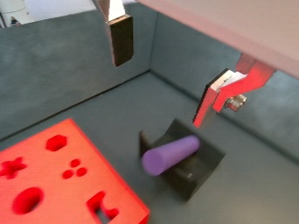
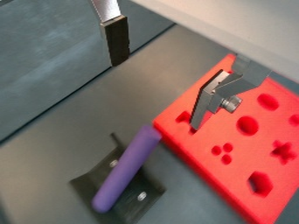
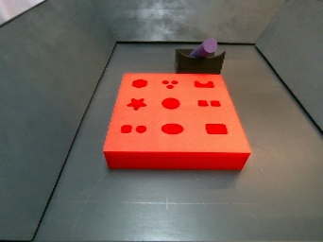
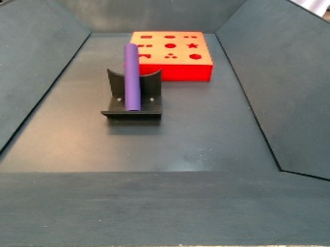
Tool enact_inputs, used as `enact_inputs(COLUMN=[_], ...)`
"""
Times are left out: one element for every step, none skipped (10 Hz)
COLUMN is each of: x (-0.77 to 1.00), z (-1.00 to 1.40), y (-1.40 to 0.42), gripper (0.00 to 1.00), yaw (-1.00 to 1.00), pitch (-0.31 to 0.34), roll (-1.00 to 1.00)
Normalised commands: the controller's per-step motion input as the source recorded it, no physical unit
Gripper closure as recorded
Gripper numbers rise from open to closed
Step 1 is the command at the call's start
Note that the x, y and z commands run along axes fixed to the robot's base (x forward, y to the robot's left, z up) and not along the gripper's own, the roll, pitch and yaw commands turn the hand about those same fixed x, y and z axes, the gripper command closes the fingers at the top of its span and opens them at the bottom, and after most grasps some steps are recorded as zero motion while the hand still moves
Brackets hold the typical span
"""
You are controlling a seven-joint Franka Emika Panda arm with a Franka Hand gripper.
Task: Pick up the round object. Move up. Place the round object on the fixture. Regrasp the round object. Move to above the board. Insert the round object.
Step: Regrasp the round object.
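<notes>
The end effector [image 1: 170, 66] is hovering wide open above the purple round object [image 1: 170, 153], which is leaning on the fixture [image 1: 193, 171]; an off-centre regrasp risks toppling it.

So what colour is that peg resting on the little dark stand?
Purple peg, clearest in a side view.

Peg on the fixture, board on the floor.
We see the board [image 3: 175, 121] lying flat in the middle of the grey floor [image 3: 76, 189], its darker cut-outs facing up: a star, circles, squares, small dots. Just beyond its far edge, near the back wall, stands the fixture [image 3: 199, 62], and the purple peg [image 3: 209, 46] rests on it, tilted. We see no gripper in the side views.
</notes>
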Motion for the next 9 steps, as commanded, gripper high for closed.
enact_inputs(x=[0.02, 0.04, 0.05, 0.07, 0.08, 0.1, 0.1, 0.11, 0.11], z=[0.0, -0.01, -0.01, -0.01, 0.0, 0.0, -0.01, -0.01, -0.01], y=[-0.02, -0.02, -0.03, -0.03, -0.03, -0.04, -0.04, -0.05, -0.05], gripper=[0.0, 0.0, 0.0, 0.0, 0.0, 0.0, 0.0, 0.0, 0.0], yaw=[0.05, 0.05, 0.05, 0.06, 0.06, 0.07, 0.08, 0.1, 0.12], pitch=[0.025, 0.036, 0.045, 0.061, 0.077, 0.103, 0.118, 0.148, 0.17], roll=[1.0, 1.0, 1.0, 1.0, 1.0, 1.0, 1.0, 1.0, 1.0])
